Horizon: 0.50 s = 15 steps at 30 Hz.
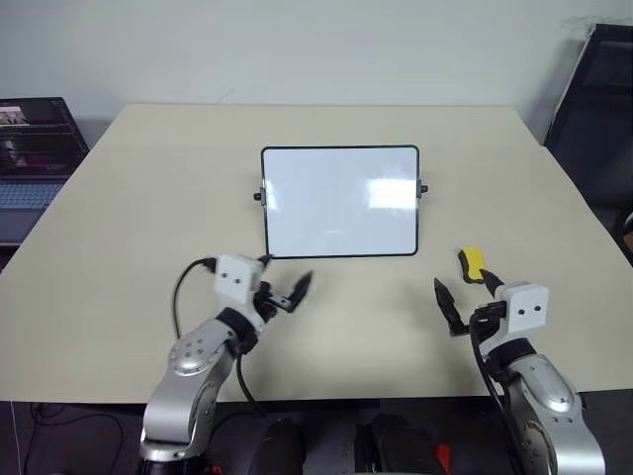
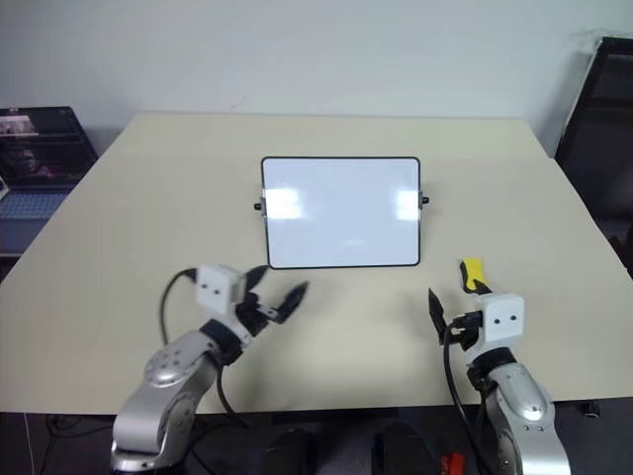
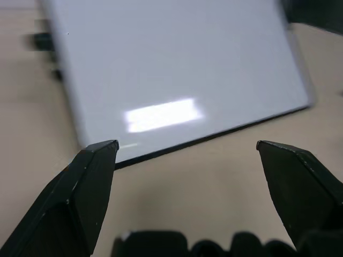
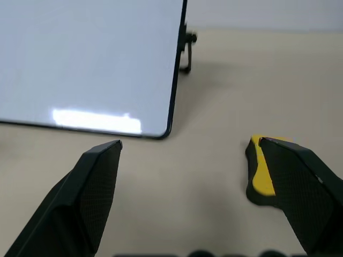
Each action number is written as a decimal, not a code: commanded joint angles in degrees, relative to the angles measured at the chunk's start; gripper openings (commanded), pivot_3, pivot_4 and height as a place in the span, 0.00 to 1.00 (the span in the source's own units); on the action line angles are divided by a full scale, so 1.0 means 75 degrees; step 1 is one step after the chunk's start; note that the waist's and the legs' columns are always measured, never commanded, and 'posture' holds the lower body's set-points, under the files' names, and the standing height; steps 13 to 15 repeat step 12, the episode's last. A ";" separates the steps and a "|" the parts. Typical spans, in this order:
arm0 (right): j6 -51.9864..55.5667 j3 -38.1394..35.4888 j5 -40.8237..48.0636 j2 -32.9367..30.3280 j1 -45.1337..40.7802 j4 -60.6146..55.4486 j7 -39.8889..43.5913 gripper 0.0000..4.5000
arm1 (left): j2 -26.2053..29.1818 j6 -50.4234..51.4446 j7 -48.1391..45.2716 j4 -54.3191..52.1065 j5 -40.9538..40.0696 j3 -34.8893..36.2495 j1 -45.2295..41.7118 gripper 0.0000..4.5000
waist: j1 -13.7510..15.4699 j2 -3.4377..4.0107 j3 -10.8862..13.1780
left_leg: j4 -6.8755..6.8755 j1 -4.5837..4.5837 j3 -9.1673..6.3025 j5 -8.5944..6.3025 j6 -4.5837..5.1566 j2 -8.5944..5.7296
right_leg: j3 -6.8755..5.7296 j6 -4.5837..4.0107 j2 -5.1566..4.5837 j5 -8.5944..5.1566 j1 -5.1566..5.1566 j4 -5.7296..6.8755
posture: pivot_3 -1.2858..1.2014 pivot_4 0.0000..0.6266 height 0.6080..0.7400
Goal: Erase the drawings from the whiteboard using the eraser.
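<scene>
Two tools spread empty, eraser (image 1: 474,264) on table just beyond right tool (image 1: 466,288); whiteboard (image 1: 340,201) ahead of left tool (image 1: 285,282)

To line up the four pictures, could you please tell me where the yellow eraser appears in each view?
Left eye view: eraser on the table, right of the whiteboard's near right corner.
Right eye view: same place.
Left wrist view: not in it.
Right wrist view: beside one finger of the right gripper.
Shared landmark: the whiteboard.

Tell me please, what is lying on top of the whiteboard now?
Nothing lies on the whiteboard: its white face shows just light reflections, no drawings. The eraser lies apart on the table. Whatever is beneath the board stays hidden.
</scene>
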 commanded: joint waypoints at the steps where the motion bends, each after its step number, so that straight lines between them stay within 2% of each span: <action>1: -0.0763 -0.0339 0.0103 -0.0057 0.0149 0.0447 0.0015 0.99 | -0.0355 -0.0523 0.1045 -0.0298 0.0596 0.0351 0.0528 1.00 | 0.0032 -0.0003 -0.0002 | 0.0000 -0.0002 0.0003 0.0000 0.0000 -0.0003 | 0.0001 0.0000 -0.0001 0.0000 0.0000 -0.0004 | 0.52 0.24 1.00; 8: -0.0507 -0.0293 0.0424 -0.0129 0.0177 0.0042 -0.0022 0.99 | -0.0465 -0.0737 0.1334 -0.0043 0.0738 0.0464 0.1159 1.00 | 0.0119 -0.0003 -0.0002 | -0.0008 -0.0016 0.0000 -0.0002 0.0000 -0.0002 | -0.0004 -0.0001 -0.0001 0.0000 -0.0007 -0.0018 | 0.52 0.24 1.00; 12: -0.0117 -0.0290 0.0586 -0.0255 0.0087 0.0053 0.0018 0.99 | -0.0357 -0.0656 0.1163 0.0366 0.0613 0.0312 0.0481 1.00 | 0.0123 -0.0003 -0.0002 | -0.0004 -0.0015 0.0001 -0.0002 0.0000 -0.0006 | -0.0004 0.0000 -0.0002 0.0000 -0.0004 -0.0018 | 0.52 0.24 1.00; 15: -0.0117 -0.0290 0.0586 -0.0255 0.0087 0.0053 0.0018 0.99 | -0.0357 -0.0656 0.1163 0.0366 0.0613 0.0312 0.0481 1.00 | 0.0123 -0.0003 -0.0002 | -0.0004 -0.0015 0.0001 -0.0002 0.0000 -0.0006 | -0.0004 0.0000 -0.0002 0.0000 -0.0004 -0.0018 | 0.52 0.24 1.00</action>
